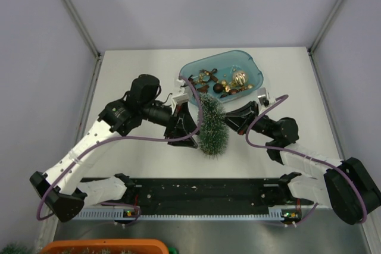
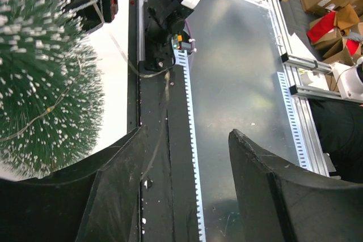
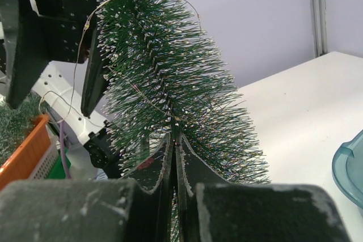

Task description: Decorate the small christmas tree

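Draping the thin wire string round the small christmas tree, left gripper spread beside it, right gripper pressed together in its bristles, likely calling for gentle slack.

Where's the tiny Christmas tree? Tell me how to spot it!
Look at the white table, then the blue tray of shiny ornaments at its far side. Just in front of the tray, mid-table, is the small christmas tree. It's the only fuzzy dark green cone on the table, with snowy white tips.
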